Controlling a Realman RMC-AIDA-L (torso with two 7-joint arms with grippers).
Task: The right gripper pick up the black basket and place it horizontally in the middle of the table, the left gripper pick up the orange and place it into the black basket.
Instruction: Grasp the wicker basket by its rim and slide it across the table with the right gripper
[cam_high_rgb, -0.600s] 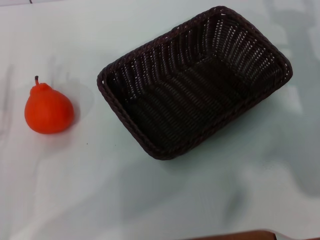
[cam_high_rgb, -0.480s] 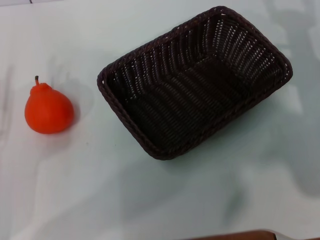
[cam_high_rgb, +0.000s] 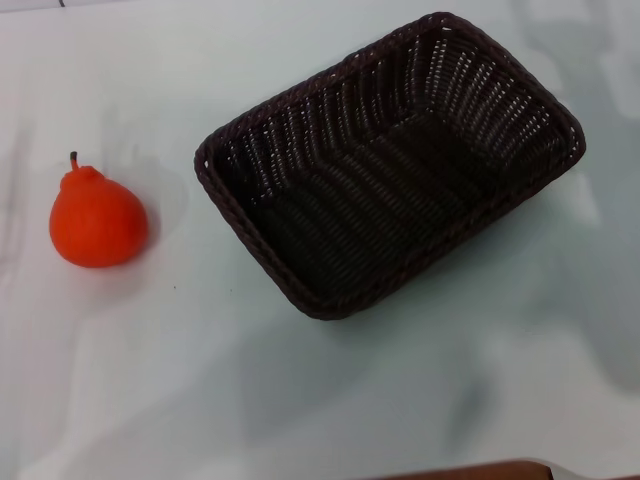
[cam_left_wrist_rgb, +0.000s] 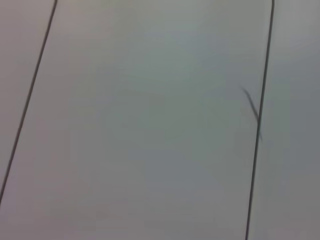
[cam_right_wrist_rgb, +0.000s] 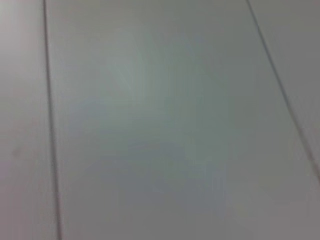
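The black basket (cam_high_rgb: 390, 165) is a large dark woven wicker basket with a braided rim. It rests empty on the white table (cam_high_rgb: 180, 370), set at a slant from centre to upper right in the head view. The orange (cam_high_rgb: 97, 218) is a bright orange-red, pear-shaped fruit with a short dark stem. It sits upright on the table at the left, well apart from the basket. Neither gripper shows in any view. Both wrist views show only a pale flat surface with thin dark lines.
A brown strip (cam_high_rgb: 480, 470) shows at the table's near edge in the head view. Bare table surface lies in front of the basket and between it and the fruit.
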